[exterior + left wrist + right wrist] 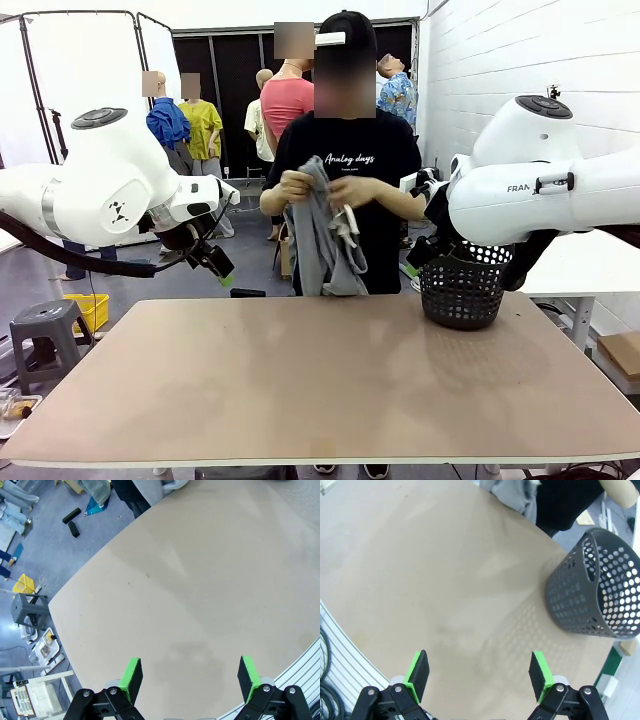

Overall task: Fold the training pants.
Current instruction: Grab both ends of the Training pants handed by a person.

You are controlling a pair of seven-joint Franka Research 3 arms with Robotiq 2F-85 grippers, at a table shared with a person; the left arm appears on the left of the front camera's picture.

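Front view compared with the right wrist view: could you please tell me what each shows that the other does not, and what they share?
Front view: the person's hands holding the grey pants up beyond the far edge of the table, and the left gripper in the air at the left. Right wrist view: the right gripper up close, jaws open above the table. Shared: the table, the black basket standing on it, and part of the pants.

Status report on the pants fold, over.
Left gripper, right gripper: jaws open, empty. Training pants off table, bunched in person's hands. Black basket on table's right side.
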